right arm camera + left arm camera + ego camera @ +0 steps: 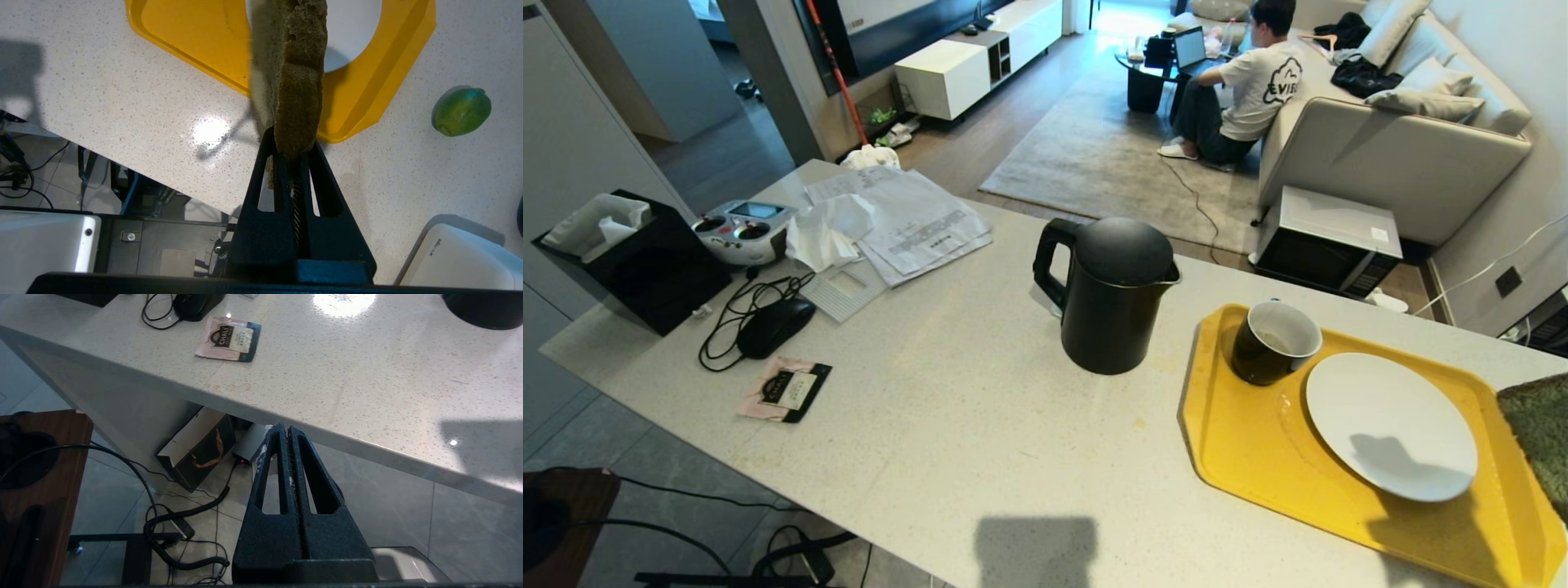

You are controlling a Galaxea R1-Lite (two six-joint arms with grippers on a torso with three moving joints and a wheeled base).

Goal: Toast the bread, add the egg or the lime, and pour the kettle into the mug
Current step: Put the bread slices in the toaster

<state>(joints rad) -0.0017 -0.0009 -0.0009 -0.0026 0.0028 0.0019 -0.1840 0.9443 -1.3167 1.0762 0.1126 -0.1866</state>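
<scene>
Right now the right gripper [292, 153] has its jaws clamped on the bread [294, 81], slice held edge-on by its lower crust & hanging above the near corner of the yellow tray [196, 45]. Judging by that, the step in hand is carrying the slice toward the white plate [1391, 425], or on to a toaster, none in view. To do it well: keep the squeeze steady w/o crushing the soft crumb, keep the slice clear of the tray lip, lower slowly so it lands flat, not on edge. Pose: right arm reaches out over the bench [947, 425], jaws pointing forward & down. Left gripper [288, 430] is parked above the bench edge, jaws shut, empty. The lime [461, 111] sits on the bench just beside the tray. Further out: the mug [1272, 341] on the tray's far corner, the kettle [1112, 292] mid-bench. Egg not visible.
</scene>
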